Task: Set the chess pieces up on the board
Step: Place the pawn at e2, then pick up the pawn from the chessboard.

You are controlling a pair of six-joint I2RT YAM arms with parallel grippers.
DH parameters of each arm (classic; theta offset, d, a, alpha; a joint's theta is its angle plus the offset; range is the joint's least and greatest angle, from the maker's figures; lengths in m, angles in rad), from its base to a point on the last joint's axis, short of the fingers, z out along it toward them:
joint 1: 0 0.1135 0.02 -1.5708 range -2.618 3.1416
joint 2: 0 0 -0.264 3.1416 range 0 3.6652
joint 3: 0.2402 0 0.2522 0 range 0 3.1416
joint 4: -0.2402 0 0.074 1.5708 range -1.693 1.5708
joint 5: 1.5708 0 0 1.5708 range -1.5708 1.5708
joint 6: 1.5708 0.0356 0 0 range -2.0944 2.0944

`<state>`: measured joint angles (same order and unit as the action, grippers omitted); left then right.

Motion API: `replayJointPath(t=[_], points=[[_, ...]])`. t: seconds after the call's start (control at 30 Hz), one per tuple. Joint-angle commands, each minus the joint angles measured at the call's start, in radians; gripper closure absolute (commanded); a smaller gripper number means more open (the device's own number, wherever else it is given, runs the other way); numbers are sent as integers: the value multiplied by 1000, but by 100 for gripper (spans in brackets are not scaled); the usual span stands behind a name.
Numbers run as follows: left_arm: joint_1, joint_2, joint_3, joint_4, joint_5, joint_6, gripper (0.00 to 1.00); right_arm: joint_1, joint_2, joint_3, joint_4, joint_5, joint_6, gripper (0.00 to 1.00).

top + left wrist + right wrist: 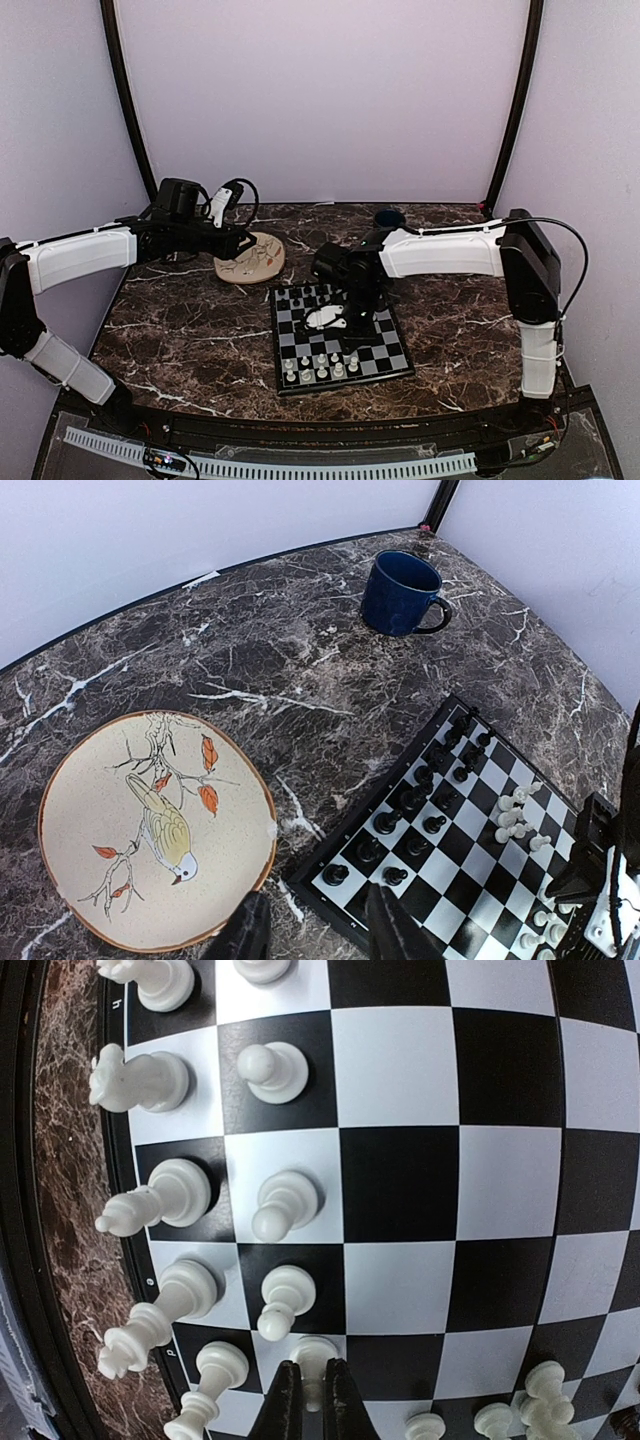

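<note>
The chessboard [385,330] lies at the table's middle, with black pieces [300,297] along its far side and cream-white pieces [322,366] along its near side. My right gripper [352,305] hangs over the board. In the right wrist view it [312,1400] is shut on a white pawn [314,1358] that stands on a light square in the second row, next to other white pawns [283,1203]. My left gripper [240,244] is open and empty above the plate's edge. Its fingers [385,925] frame the board's corner [330,900].
A round beige plate [95,825] with a bird picture lies left of the board. A dark blue mug [400,592] stands at the back of the table. A loose cluster of white pieces [515,815] sits mid-board. The back wall is close behind.
</note>
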<state>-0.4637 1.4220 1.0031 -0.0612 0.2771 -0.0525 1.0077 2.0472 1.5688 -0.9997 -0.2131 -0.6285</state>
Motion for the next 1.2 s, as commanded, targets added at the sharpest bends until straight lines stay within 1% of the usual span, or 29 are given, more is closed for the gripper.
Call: replayJointPath(t=[0.0,0.2,0.47,0.67,0.9,1.17], points=[[-2,-3,6,-7,16,11,65,12,-43,-30,-19,3,-10,96],[-2,-3,6,-7,16,11,65,14,-47,-36,-17,6,-10,95],[-2,-1,7,-8,15,11,65,18,-43,-31,-10,19,-3,83],[-2,0,6,-8,18,11,65,17,-76,-33,-24,26,-10,77],[-2,2,9,-8,22,10,65,-7,-112,-16,-52,31,-16,75],[-2,0,8,-8,24,9,65,-109,-117,-10,-18,13,25,76]])
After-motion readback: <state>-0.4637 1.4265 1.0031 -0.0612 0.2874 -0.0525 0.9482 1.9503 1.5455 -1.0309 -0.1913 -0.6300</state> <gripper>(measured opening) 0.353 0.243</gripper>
